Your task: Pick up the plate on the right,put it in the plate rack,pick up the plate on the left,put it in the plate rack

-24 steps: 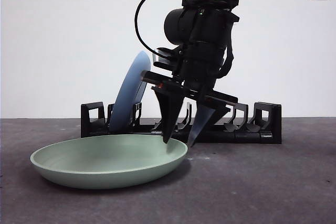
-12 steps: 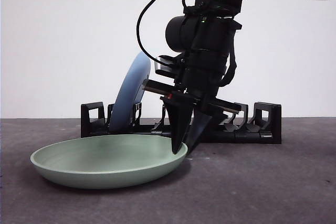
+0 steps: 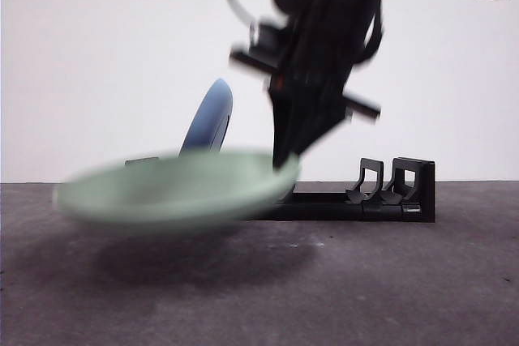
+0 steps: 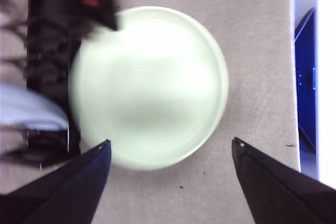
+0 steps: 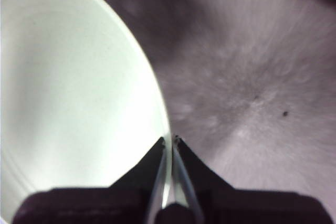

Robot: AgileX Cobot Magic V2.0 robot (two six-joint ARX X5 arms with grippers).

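Green plate (image 3: 174,188) now lifted, right tool (image 3: 285,161) pinching rim

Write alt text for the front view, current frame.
The right claw holds a pale green plate by its rim, lifted off the dark table and motion-blurred. Behind it, a blue plate stands upright in the black plate rack against a white wall.

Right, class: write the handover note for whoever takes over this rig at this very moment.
Right gripper: shut on the green plate at its rim, plate in the air above the table.
Left gripper: open, holding nothing, high above the plate.
Blue plate: standing tilted in the plate rack, toward one end.
Done: one plate racked, second plate picked up.
Left: carry the green plate to a free slot and release it.
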